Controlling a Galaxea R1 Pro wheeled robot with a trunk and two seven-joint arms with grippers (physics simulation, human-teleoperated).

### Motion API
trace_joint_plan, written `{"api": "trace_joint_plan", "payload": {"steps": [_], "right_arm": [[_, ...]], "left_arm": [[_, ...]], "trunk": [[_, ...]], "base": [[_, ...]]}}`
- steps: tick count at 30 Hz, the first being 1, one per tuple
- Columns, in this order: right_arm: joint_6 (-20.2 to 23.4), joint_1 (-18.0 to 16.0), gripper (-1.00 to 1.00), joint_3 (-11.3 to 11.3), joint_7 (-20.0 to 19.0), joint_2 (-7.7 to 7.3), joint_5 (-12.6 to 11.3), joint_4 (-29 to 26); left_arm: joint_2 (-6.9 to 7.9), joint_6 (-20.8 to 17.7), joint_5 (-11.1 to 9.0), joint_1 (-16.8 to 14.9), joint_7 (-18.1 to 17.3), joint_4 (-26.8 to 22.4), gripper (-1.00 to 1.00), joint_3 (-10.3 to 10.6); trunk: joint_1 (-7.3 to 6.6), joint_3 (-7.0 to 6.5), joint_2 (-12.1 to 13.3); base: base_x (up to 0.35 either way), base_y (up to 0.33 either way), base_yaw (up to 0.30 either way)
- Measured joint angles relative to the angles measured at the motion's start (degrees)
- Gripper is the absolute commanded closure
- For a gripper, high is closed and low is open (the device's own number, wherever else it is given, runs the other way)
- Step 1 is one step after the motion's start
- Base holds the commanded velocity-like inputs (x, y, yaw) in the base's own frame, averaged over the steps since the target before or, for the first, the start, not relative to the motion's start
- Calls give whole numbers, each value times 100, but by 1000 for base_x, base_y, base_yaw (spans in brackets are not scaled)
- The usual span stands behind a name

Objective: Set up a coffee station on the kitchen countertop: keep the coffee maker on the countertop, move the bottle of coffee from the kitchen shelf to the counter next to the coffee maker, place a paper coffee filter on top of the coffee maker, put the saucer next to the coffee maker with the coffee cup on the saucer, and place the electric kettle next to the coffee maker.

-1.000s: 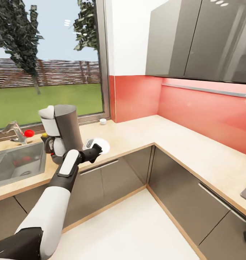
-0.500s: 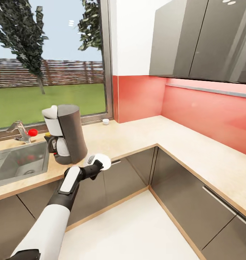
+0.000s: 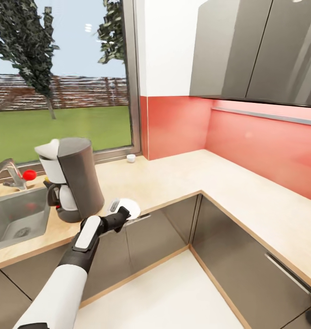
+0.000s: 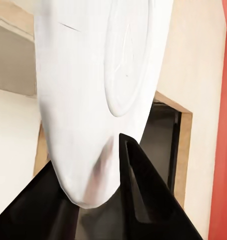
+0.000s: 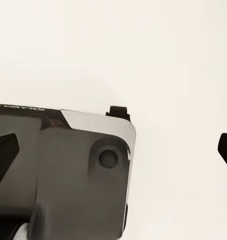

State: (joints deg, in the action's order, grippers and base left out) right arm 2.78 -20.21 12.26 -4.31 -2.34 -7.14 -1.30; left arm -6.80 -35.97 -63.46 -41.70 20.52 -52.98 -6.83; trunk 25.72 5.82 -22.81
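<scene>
The left arm [image 3: 71, 267] reaches forward, jaws clamping the saucer [image 3: 127, 208], seemingly over the kitchen countertop [image 3: 173, 176] edge.

The bench [image 3: 173, 180] is a light wood-grain L that runs under the window and turns along the red wall, over grey cabinets. On it stand the coffee maker [image 3: 73, 180], beside the inset grey sink [image 3: 16, 217], and a tiny white cup [image 3: 130, 158] by the window frame. A saucer [image 3: 128, 208] is held in the left jaws over the bench's front edge, just beside the coffee maker.
</scene>
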Motion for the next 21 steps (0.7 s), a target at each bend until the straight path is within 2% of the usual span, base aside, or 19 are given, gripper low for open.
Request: {"api": "trace_joint_plan", "payload": {"steps": [4, 8, 13, 21], "right_arm": [[0, 1, -100, 0, 0, 0, 0, 1], [0, 1, -100, 0, -1, 6, 0, 1], [1, 2, -100, 0, 0, 4, 0, 0], [0, 2, -100, 7, -5, 27, -1, 0]], "left_arm": [[1, -1, -5, 1, 0, -3, 100, -7], [1, -1, -8, 1, 1, -3, 100, -9], [1, 0, -7, 0, 0, 4, 100, -9], [1, 0, -7, 0, 0, 7, 100, -9]], "trunk": [[1, 6, 1], [3, 27, 1], [3, 40, 1], [0, 41, 0]], "base": [[242, -4, 82], [35, 0, 161], [25, -3, 36], [265, -47, 1]]}}
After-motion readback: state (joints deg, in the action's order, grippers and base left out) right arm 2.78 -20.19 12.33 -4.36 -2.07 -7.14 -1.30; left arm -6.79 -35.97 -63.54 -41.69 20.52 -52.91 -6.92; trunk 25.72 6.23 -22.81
